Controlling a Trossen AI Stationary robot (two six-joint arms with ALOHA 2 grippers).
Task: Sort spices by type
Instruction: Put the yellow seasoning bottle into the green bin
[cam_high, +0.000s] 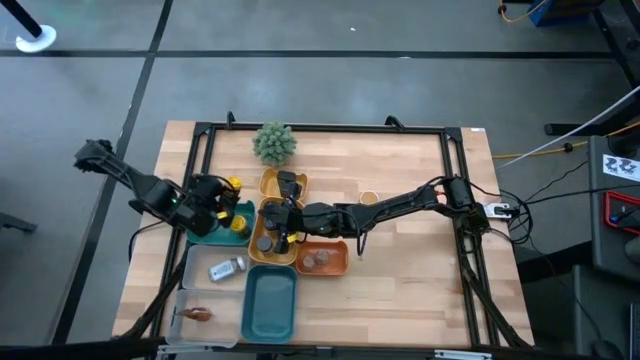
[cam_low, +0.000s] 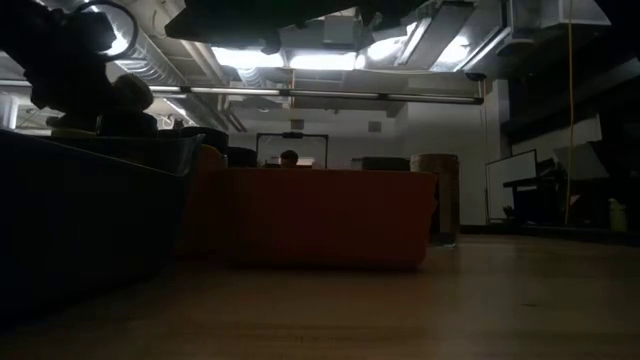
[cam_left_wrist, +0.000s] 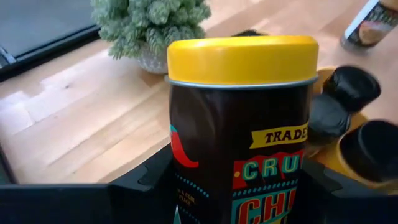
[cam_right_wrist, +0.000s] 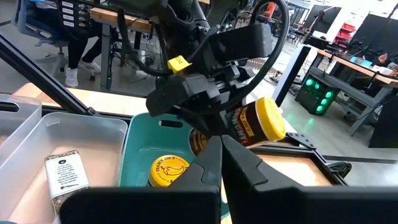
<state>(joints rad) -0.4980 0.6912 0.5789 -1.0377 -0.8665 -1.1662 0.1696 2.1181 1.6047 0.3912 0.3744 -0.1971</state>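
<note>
**Chili tin held above the teal tray**

Over the left side of the table, the left gripper (cam_high: 222, 198) holds a yellow-lidded chili tin (cam_left_wrist: 239, 124) clamped between its two dark fingers, tilted in the air above a small teal tray (cam_right_wrist: 149, 149). Another yellow-capped jar (cam_right_wrist: 169, 171) already sits in that tray. The right gripper (cam_high: 283, 228) reaches across to the yellow tray (cam_high: 262, 212), fingers pressed together with nothing between them, high above the dark-capped jars (cam_left_wrist: 351, 87) standing there.

The two arms work close together, so a wrong swing could knock one gripper into the other, or into the upright jars. The tin is smooth and held at a slant; if the grip is light it may slip and land on the jar below, or tip over the tray wall. A release from this height could also send it rolling.

The table is pale wood with a black frame around it. Near the back edge stands a fuzzy green plant (cam_high: 273, 143). An orange tray (cam_high: 322, 260) holds brown-lidded jars, a larger teal tray (cam_high: 270, 305) lies at the front, and a grey bin (cam_right_wrist: 81, 140) holds a white-labelled bottle (cam_right_wrist: 65, 176) lying down. Beyond the table is a workshop with desks, cables, lit equipment, and a seated person's legs.
</note>
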